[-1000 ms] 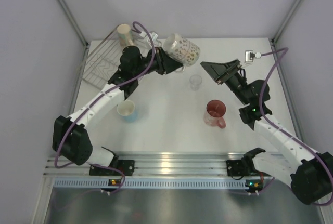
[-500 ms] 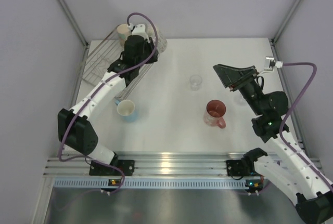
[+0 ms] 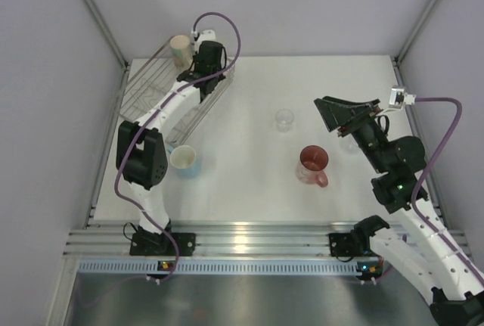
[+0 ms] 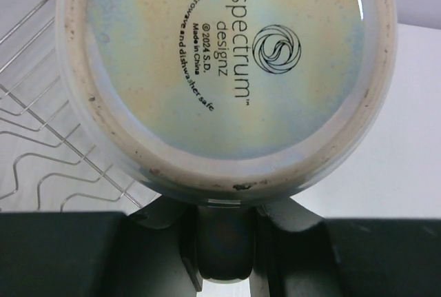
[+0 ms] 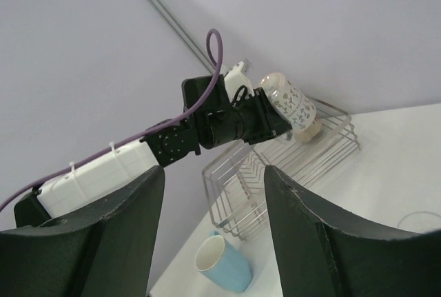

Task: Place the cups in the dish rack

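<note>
The left gripper [image 5: 269, 119], gripping the dotted mug [image 5: 293, 106], is now above the dish rack [image 3: 147, 93]. The right gripper [image 3: 325, 113] stays open, empty.

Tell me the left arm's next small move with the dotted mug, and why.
Probably lower it a little, then let go. The left gripper holds the dotted mug above the far end of the dish rack, beside the cream mug. The left wrist view shows rack wires beneath the mug, so a short descent should seat it.
</note>
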Motion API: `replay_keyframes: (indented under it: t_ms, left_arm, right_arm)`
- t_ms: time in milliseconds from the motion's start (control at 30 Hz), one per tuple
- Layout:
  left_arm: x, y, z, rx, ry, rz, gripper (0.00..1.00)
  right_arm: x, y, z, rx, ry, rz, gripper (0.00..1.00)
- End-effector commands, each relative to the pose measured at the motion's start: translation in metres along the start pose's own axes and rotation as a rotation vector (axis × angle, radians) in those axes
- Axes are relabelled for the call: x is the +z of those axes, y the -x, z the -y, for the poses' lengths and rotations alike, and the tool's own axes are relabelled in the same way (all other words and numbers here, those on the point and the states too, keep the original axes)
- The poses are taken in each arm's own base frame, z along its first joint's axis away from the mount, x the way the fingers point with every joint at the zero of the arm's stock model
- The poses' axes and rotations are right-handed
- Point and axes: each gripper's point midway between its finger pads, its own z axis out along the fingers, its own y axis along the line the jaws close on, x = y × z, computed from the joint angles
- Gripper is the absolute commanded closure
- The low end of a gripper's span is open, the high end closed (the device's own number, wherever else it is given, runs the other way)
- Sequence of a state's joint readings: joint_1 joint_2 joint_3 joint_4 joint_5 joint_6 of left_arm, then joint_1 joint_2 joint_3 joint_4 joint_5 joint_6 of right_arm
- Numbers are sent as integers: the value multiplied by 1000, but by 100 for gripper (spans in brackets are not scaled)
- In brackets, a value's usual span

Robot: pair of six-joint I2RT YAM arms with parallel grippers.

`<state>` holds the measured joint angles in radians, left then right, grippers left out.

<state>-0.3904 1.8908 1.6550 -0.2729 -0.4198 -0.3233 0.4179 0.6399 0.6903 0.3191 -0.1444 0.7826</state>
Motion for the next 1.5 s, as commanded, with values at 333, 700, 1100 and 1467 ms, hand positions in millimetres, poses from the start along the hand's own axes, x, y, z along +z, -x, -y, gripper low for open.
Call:
replay_keyframes:
  t_ms: [333, 700, 1100, 1467]
  left_arm:
    - [24, 98, -2, -222, 74, 287, 100]
    - [53, 84, -7, -271, 82, 284, 100]
    - [69, 70, -4, -266, 60, 262, 100]
    - [81, 49, -5, -260, 72, 225, 100]
  right_arm:
    - [-3, 30, -11, -156, -5, 70, 40]
    - [-5, 34, -8, -197, -19, 86, 39]
    - [-8, 35, -10, -216, -13, 92, 40]
    - [-9, 32, -6, -229, -19, 87, 40]
